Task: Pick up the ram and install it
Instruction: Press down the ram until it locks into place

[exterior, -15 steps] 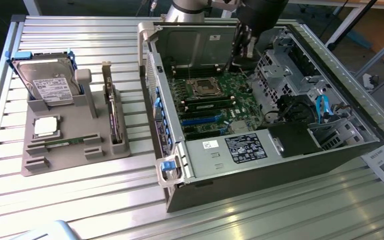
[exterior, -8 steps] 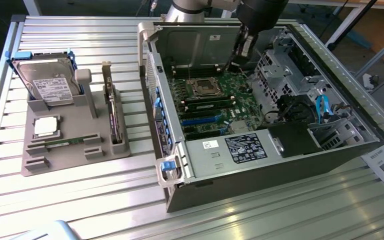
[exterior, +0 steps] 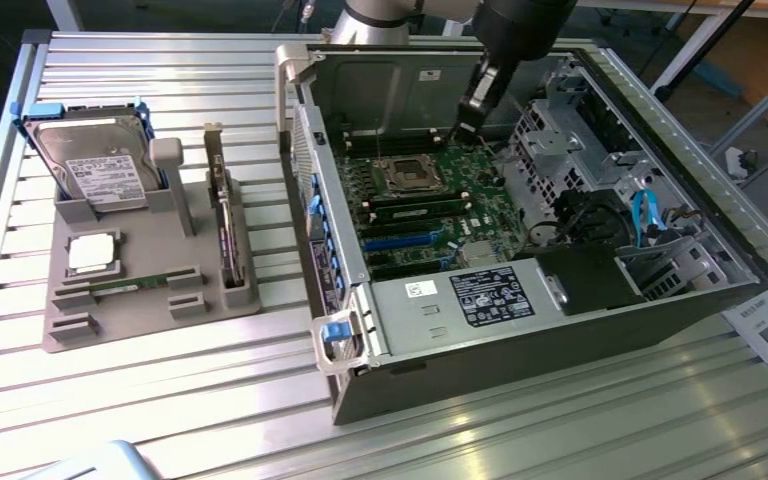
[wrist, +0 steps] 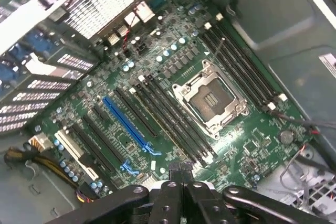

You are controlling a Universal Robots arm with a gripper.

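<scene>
The gripper (exterior: 468,128) hangs over the open case (exterior: 531,330), high above the board (wrist: 157,103), fingers (wrist: 173,174) clenched with nothing seen between them. What I take for the ram (exterior: 131,287) (a thin green strip) sits in the tray (exterior: 157,320) outside the case, on the exterior view's left. Judged risk: low, the closed tips are well above the slots (wrist: 173,124) and the bare socket (wrist: 210,100). A small drop or sideways drift would not bend pins or snag the case's loose wires.

Open computer case (exterior: 651,310); hard drive (exterior: 91,165) in holder (exterior: 144,250).
</scene>
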